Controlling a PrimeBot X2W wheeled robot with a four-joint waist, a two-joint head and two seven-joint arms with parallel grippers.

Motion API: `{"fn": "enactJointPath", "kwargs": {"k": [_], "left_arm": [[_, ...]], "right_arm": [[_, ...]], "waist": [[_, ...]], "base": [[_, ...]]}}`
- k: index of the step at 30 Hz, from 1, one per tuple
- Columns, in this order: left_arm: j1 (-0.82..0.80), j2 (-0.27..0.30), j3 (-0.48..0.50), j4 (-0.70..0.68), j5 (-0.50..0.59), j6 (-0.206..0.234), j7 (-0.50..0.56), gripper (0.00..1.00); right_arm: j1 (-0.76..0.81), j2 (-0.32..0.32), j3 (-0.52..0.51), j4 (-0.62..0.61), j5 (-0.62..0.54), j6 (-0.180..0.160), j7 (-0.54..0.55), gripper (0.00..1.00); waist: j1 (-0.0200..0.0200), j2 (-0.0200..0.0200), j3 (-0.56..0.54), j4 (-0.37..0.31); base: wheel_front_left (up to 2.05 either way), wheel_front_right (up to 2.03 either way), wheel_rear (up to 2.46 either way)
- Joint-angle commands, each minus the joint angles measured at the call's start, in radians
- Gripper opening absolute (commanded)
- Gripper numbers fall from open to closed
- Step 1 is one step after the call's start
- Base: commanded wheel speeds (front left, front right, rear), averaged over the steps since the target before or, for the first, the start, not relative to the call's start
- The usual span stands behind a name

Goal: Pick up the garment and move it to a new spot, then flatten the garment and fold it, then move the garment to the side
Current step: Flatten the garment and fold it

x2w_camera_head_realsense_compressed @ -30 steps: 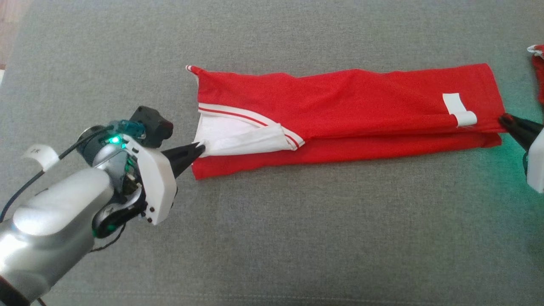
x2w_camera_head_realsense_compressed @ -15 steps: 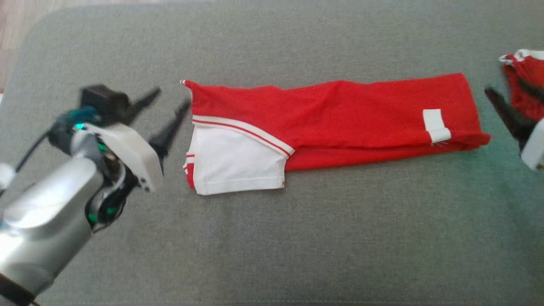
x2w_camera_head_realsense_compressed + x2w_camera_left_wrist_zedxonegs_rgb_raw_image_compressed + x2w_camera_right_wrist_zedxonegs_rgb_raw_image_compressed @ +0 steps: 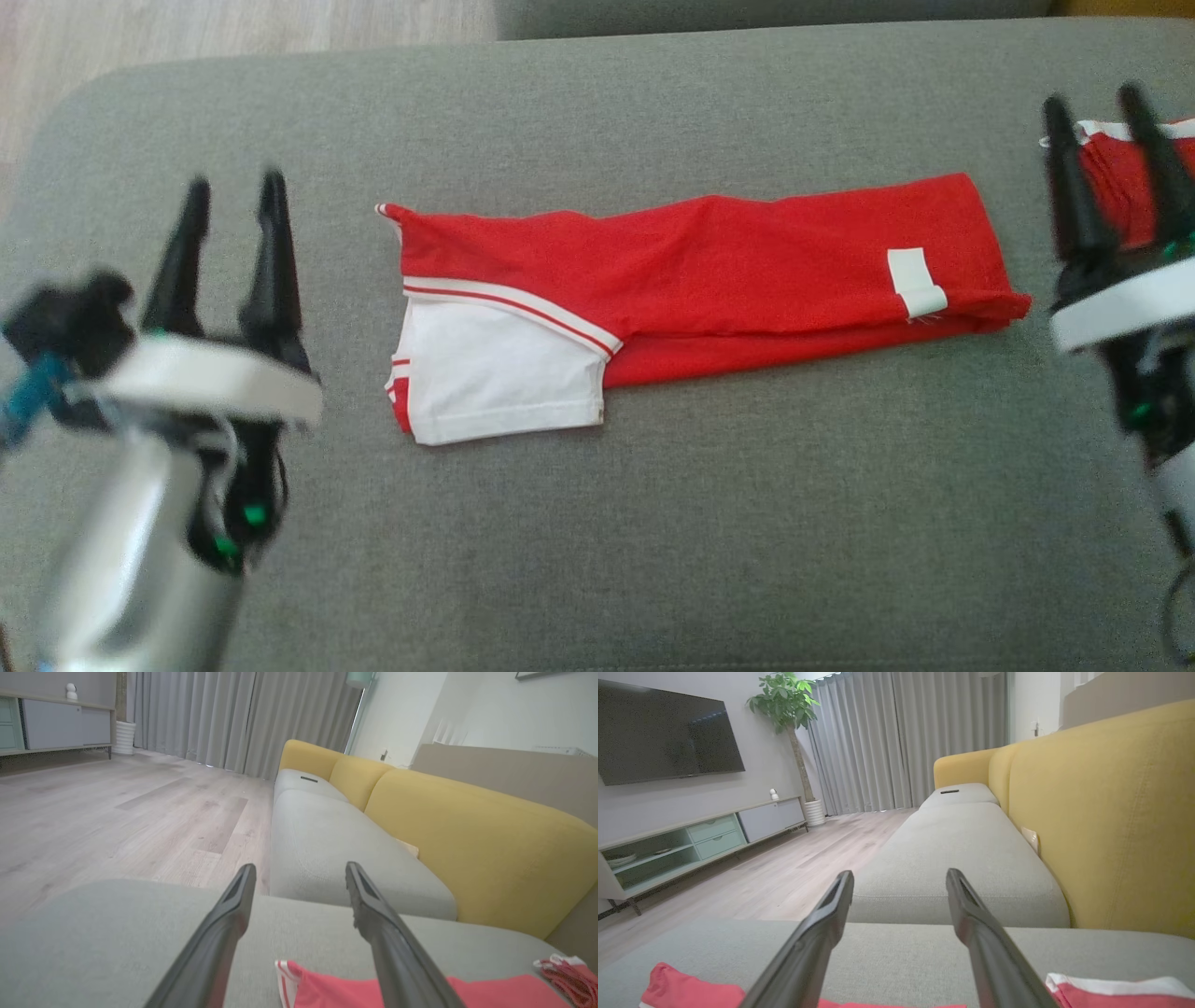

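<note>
Second red garment [image 3: 1120, 187] cut off at edge, left arm [image 3: 140, 560] blurred

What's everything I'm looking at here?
Garment: one, red with a white sleeve, folded into a long strip mid-cushion.
Second garment: one, red and white, on the cushion right of the first.
Seat cushion: one, grey, under both garments.
Sofa backrest: one, yellow, behind the grey seats.
Curtains: grey, far wall.
Television: one, black, wall-mounted.
Plant: one, green, by the curtains.
Left gripper: one, dark fingers, open, left of the garment.
Right gripper: one, dark fingers, open, right of the garment.
</note>
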Motion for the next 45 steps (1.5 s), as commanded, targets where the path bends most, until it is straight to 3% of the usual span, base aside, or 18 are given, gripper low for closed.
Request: {"fn": "enactJointPath", "kwargs": {"k": [1, 7, 12, 20, 31, 37, 39, 45], "left_arm": [[0.005, -0.016, 0.093, -0.043, 0.054, -0.024, -0.005, 1.0], [0.138, -0.171, 0.189, -0.046, 0.228, -0.145, -0.005, 1.0], [0.169, -0.259, 0.275, -0.039, 0.31, -0.205, -0.005, 1.0], [0.146, -0.289, 0.29, -0.001, 0.373, -0.252, -0.005, 1.0], [0.119, -0.3, 0.265, 0.032, 0.386, -0.265, -0.005, 1.0], [0.123, -0.302, 0.259, 0.036, 0.38, -0.266, -0.005, 1.0], [0.123, -0.302, 0.26, 0.04, 0.381, -0.266, -0.005, 1.0], [0.134, -0.302, 0.259, 0.048, 0.382, -0.266, -0.005, 1.0]], "right_arm": [[0.034, 0.03, -0.031, -0.03, -0.037, -0.001, -0.014, 1.0], [0.139, 0.215, -0.175, -0.017, -0.159, -0.001, -0.02, 1.0], [0.173, 0.291, -0.243, -0.006, -0.254, -0.001, -0.021, 1.0], [0.122, 0.325, -0.383, 0.113, -0.375, -0.001, 0.014, 1.0], [0.017, 0.38, -0.565, 0.408, -0.533, -0.001, 0.135, 1.0], [-0.018, 0.415, -0.567, 0.514, -0.523, -0.001, 0.167, 1.0], [-0.022, 0.418, -0.553, 0.529, -0.514, -0.001, 0.161, 0.0], [-0.028, 0.373, -0.553, 0.549, -0.507, -0.001, 0.108, 0.0]], "waist": [[0.0, -0.0001, -0.004, -0.002], [0.0, -0.0001, -0.012, -0.004], [0.0, -0.0001, 0.005, 0.005], [0.0, -0.0001, 0.042, 0.031], [0.0, -0.0001, 0.09, 0.067], [0.0, -0.0001, 0.091, 0.066], [0.0, -0.0001, 0.084, 0.062], [0.0, -0.0001, 0.051, 0.046]], "base": [[0.0, 0.0, 0.0], [0.0, 0.0, 0.0], [0.0, 0.0, 0.0], [0.0, 0.0, 0.0], [0.0, 0.0, 0.0], [0.0, 0.0, 0.0], [0.0, 0.0, 0.0], [0.0, 0.0, 0.0]]}}
